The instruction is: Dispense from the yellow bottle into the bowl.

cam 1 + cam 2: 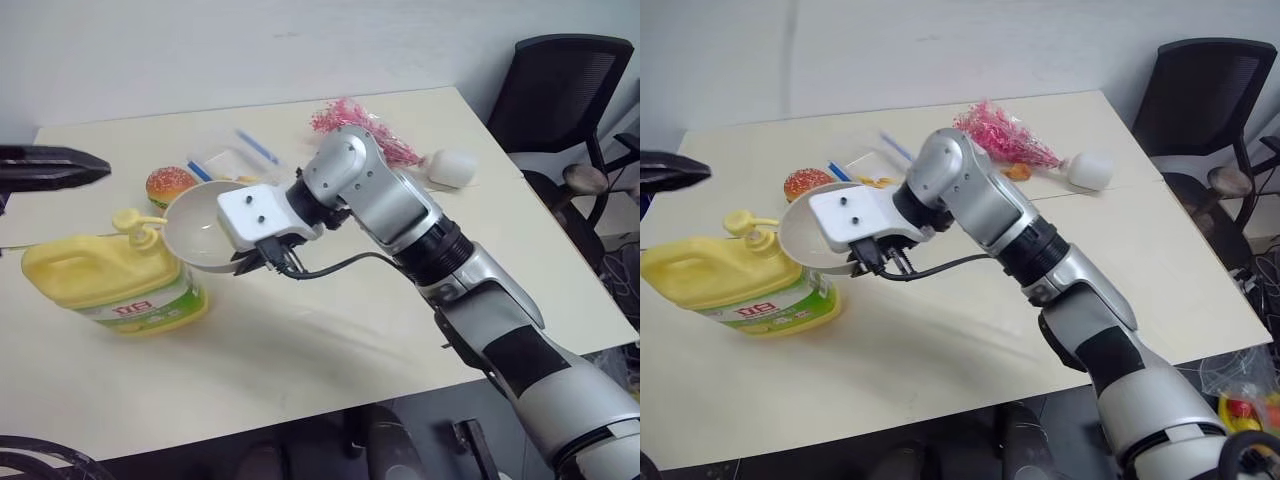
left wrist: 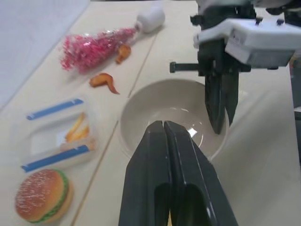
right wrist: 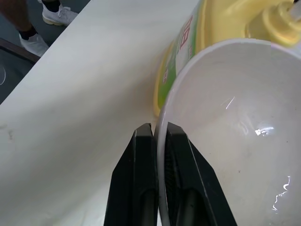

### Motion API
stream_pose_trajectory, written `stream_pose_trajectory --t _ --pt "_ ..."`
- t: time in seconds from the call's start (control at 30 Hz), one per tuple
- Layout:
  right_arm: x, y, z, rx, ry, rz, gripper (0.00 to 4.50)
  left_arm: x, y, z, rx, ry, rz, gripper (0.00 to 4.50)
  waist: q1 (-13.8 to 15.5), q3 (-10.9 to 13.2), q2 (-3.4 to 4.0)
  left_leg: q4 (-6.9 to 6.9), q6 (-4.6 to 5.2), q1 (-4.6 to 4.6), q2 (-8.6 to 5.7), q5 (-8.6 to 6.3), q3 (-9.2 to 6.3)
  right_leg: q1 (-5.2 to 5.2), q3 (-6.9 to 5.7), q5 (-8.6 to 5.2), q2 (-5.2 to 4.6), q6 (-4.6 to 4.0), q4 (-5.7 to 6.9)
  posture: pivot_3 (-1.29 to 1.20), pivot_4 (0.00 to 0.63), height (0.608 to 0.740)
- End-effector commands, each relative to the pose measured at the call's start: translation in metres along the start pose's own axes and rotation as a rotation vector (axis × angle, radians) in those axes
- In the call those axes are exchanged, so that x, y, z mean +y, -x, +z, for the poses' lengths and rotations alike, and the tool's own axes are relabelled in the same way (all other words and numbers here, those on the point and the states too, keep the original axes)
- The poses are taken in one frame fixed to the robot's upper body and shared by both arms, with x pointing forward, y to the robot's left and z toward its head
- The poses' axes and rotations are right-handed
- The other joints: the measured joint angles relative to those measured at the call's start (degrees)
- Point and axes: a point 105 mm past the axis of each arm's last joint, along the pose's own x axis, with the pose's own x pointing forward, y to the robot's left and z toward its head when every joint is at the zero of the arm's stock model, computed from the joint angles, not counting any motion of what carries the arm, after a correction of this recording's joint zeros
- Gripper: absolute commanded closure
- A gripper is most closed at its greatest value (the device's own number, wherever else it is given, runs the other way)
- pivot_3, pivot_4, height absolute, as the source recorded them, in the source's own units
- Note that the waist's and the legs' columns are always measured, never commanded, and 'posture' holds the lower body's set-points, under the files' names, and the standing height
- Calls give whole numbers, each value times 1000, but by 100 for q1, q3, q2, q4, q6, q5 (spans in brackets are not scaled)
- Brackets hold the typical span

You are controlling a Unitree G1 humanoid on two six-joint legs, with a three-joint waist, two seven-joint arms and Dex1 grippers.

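Observation:
The yellow bottle (image 1: 105, 285) stands on the table at the left, its pump top (image 1: 135, 228) pointing toward the bowl. The pale bowl (image 1: 198, 228) hangs tilted just beside the pump, above the table. My right gripper (image 1: 258, 262) is shut on the bowl's near rim, one finger inside and one outside, as the right wrist view shows (image 3: 159, 129). My left gripper (image 1: 98, 168) hovers above the bottle at the far left, fingers pressed together and holding nothing; in the left wrist view (image 2: 163, 123) it points at the bowl (image 2: 160, 106).
Behind the bowl lie a toy burger (image 1: 170, 183), a clear container with blue clips (image 1: 240, 158), a pink bundle (image 1: 362, 125) and a white object (image 1: 450, 168). A toy chicken wing (image 2: 106, 81) lies near them. A black office chair (image 1: 565, 90) stands past the table's right edge.

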Motion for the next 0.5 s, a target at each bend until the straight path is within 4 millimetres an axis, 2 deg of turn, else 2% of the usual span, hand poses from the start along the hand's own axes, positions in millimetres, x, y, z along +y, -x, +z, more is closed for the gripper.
stream_pose_trajectory --t 0.03,0.17,0.3,0.33,0.43,0.47,0.5 --pt "3 18 -4 -14 1 -63 4500 0 11 6 7 -12 31 4452 12 5 -2 5 0 -6 0 0 -2 0 -1 0 0 0 0 0 150 740" --pt "23 45 -60 55 -169 -190 4500 -17 9 -3 19 35 -7 4452 74 9 -6 45 0 -29 1 0 -18 1 -8 5 -4 8 2 0 150 740" --pt "53 65 -115 151 -329 -311 4500 -30 5 -5 3 61 -24 4452 161 16 -16 55 1 -34 0 -1 -17 2 -1 9 -5 15 0 0 150 740" --pt "60 69 -126 178 -350 -335 4500 -32 5 -5 1 66 -28 4452 177 19 -11 53 1 -33 2 -1 -18 2 -1 9 -5 15 0 0 150 740" --pt "72 76 -141 214 -372 -373 4500 -38 4 -5 -3 76 -34 4452 170 26 -1 50 1 -29 3 -1 -10 2 9 9 -4 14 4 0 150 740" --pt "82 80 -158 239 -438 -437 4500 -43 2 -6 -6 97 -56 4274 167 27 1 49 1 -28 3 -1 -7 2 12 9 -4 13 7 0 150 740" --pt "94 82 -175 269 -488 -479 4200 -48 -1 -8 -10 115 -81 4054 172 27 1 48 0 -29 3 -1 -5 2 14 9 -4 13 7 0 150 740"
